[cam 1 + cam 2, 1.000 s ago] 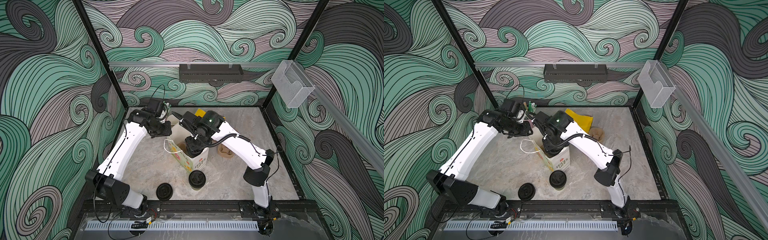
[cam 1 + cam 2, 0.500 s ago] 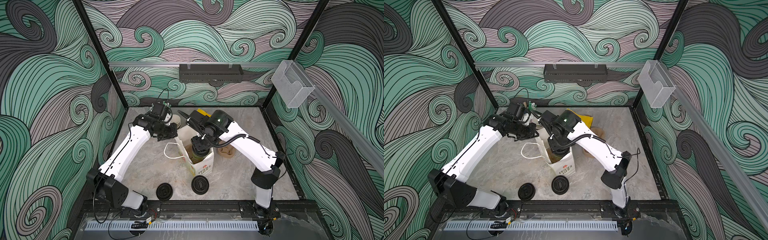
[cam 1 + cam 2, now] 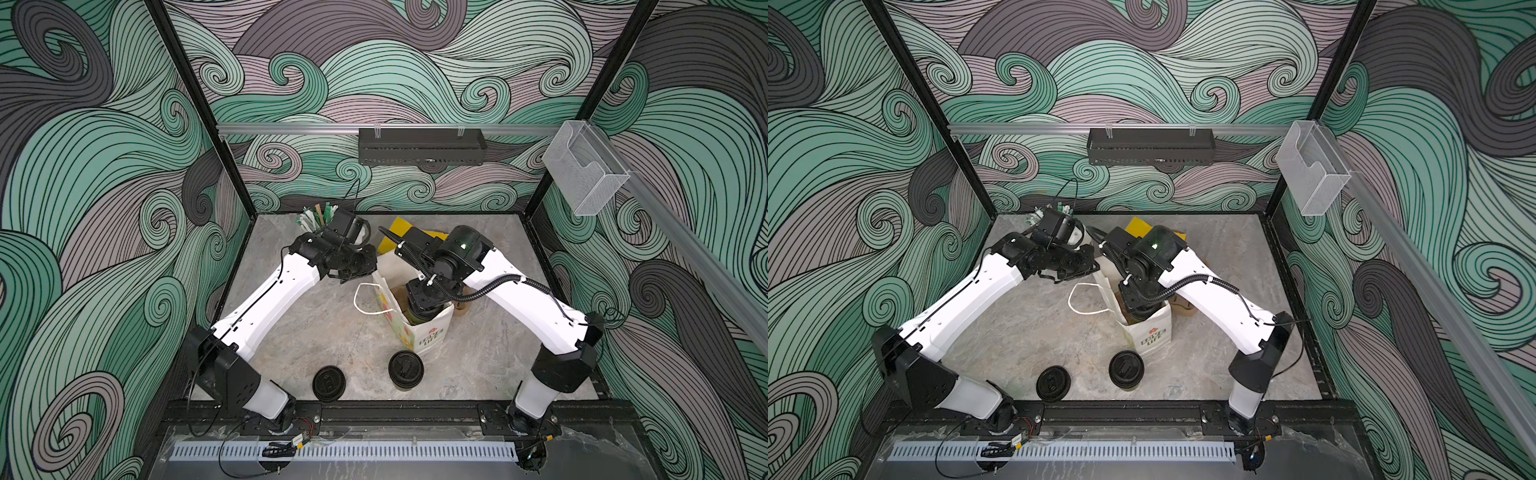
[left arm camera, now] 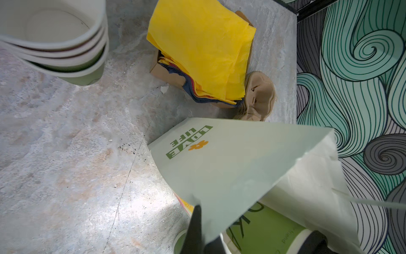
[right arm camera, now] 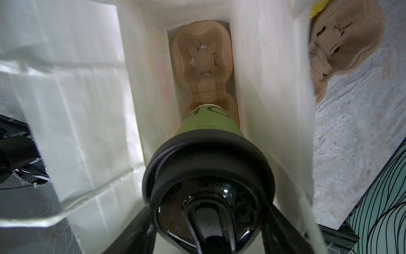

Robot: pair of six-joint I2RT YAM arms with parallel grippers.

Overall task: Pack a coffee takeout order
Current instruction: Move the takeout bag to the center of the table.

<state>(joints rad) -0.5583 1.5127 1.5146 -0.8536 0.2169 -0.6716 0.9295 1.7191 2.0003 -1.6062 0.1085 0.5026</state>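
1. The bag [image 3: 1148, 332] is stood upright, its handle [image 3: 1084, 299] looped out sideways.
2. The right gripper [image 3: 1138, 309] is sunk into the bag, over a cup [image 3: 1142, 321].
3. The left gripper [image 3: 1092, 269] is set against the bag's rim.
4. 1 lid [image 3: 1052, 383] and a 2nd cup [image 3: 1126, 370] are placed in front of the bag, near each other.

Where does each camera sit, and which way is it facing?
Top views: high above the front, looking down at the table; left arm, right arm show.
Left wrist: beside the paper bag, facing its outer wall; one finger shows.
Right wrist: above the bag, looking in at the lidded cup; fingers show.
Shared: both wrist views show bag and cup.
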